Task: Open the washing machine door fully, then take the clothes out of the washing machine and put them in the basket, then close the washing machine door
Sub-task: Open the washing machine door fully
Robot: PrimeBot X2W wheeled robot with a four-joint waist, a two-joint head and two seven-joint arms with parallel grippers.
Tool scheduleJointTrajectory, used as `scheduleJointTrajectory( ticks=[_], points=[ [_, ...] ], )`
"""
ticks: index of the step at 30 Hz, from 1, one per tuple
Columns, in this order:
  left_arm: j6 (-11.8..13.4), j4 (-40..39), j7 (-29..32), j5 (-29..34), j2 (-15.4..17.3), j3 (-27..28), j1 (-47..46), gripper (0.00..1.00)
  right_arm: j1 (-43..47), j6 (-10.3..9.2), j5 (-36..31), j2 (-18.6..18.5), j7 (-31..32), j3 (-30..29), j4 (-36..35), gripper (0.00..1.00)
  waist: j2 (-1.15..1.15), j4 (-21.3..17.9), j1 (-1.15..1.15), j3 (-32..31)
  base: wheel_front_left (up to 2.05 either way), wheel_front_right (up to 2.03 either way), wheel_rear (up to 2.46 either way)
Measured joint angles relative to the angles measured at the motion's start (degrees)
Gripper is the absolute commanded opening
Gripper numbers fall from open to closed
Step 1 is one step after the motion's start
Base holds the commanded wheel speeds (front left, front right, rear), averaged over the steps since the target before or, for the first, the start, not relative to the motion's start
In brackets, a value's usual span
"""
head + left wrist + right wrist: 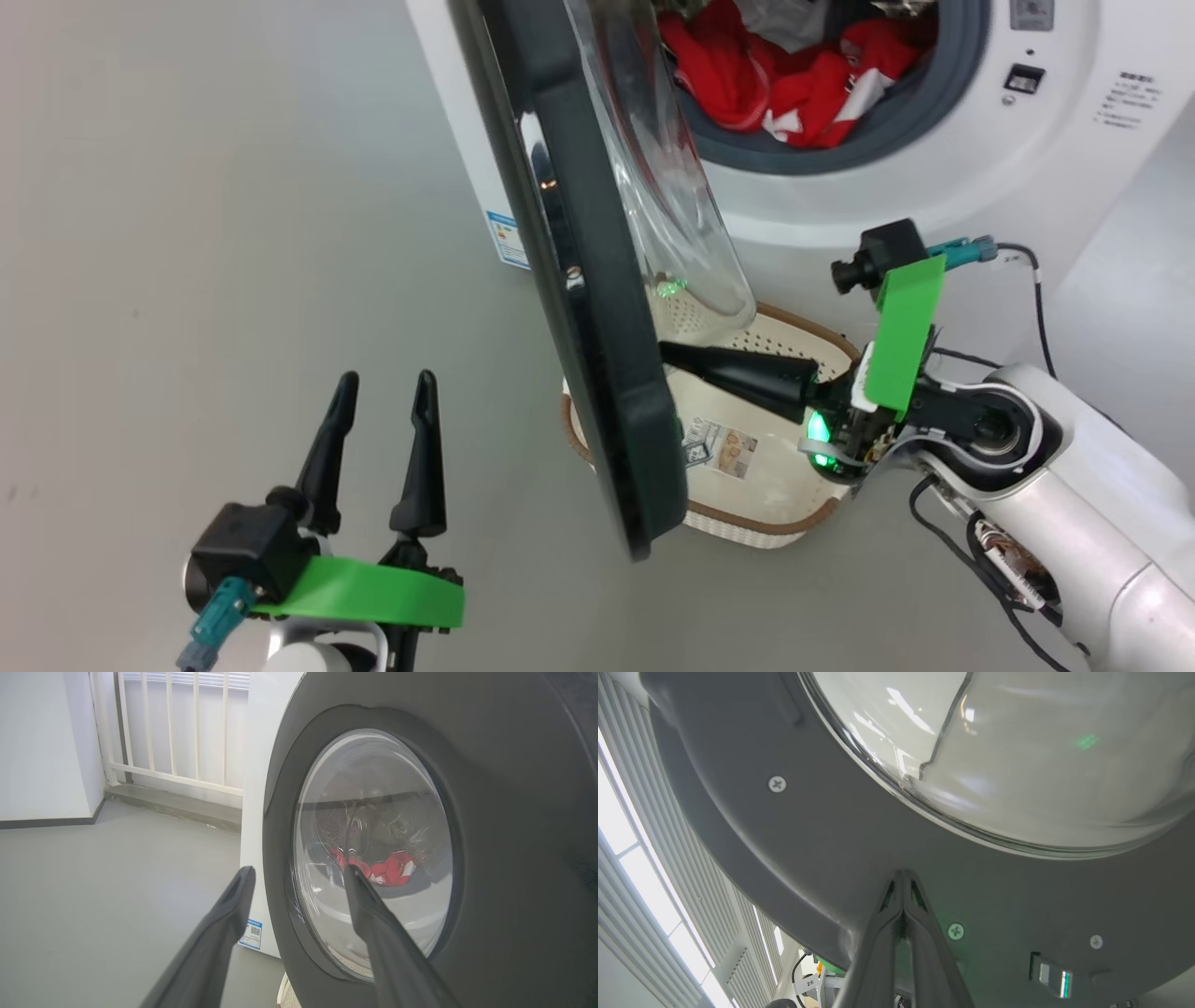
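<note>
Washing machine [840, 205]: a big white box on a grey floor [187, 233]. The round opening has a grey rubber ring.
Washing machine door [579, 280]: it stands partly open and shows its edge to the head view. The rim is wide, black and glossy. The window is a bulging bowl of clear glass [672, 215]. In the right wrist view the inner face [831, 858] is grey plastic with small cross-head screws [777, 784].
Right arm: the pale forearm comes from the lower right and bends at the wrist toward the door, above the basket.
Right gripper [667, 352]: the two dark fingers are pressed together with nothing between them. Their tips [903, 873] lie against the door's inner face, just below the glass bowl.
Left gripper [386, 378]: low on the left, on the outer side of the door and apart from it. The fingers point up, spread wide and empty.
Basket [747, 532]: cream perforated plastic with a brown woven-look rim. It sits on the floor before the machine, partly hidden behind the door.
Clothes [794, 84]: bright red fabric with white parts, lying soft and crumpled inside the drum.
Writing: a blue label [507, 238] at the machine's lower corner, a paper label [724, 448] on the basket's bottom, and grey text [1134, 98] on the front panel. All are too small to read.
</note>
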Motion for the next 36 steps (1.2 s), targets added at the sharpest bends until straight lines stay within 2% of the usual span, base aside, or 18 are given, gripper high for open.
scheduleJointTrajectory(
  ticks=[15,29,35,36],
  points=[
    [0.0,0.8,0.0,-0.3,0.1,-0.1,2.1,1.0,0.9,0.0,0.1,4.4,0.5,3.4,4.8,0.0,0.0,6.5,0.0,-3.7,0.0,0.0,0.0],
    [0.2,-0.1,0.0,-0.4,0.2,0.2,3.4,1.0,-0.5,0.0,-2.3,6.9,2.3,4.6,9.4,0.0,0.0,6.8,0.0,-3.8,0.0,0.0,0.0],
    [0.0,0.9,0.0,-0.5,0.2,-0.1,3.4,1.0,-0.2,0.0,-6.9,6.4,-1.5,3.7,9.0,0.0,0.0,6.6,0.0,-4.6,0.0,0.0,0.0],
    [0.0,1.1,0.0,-0.5,0.2,-0.1,3.4,1.0,0.0,0.0,-8.0,6.4,-2.1,3.2,8.6,0.09,0.0,6.5,0.0,-4.8,0.0,0.0,0.0]
  ],
)
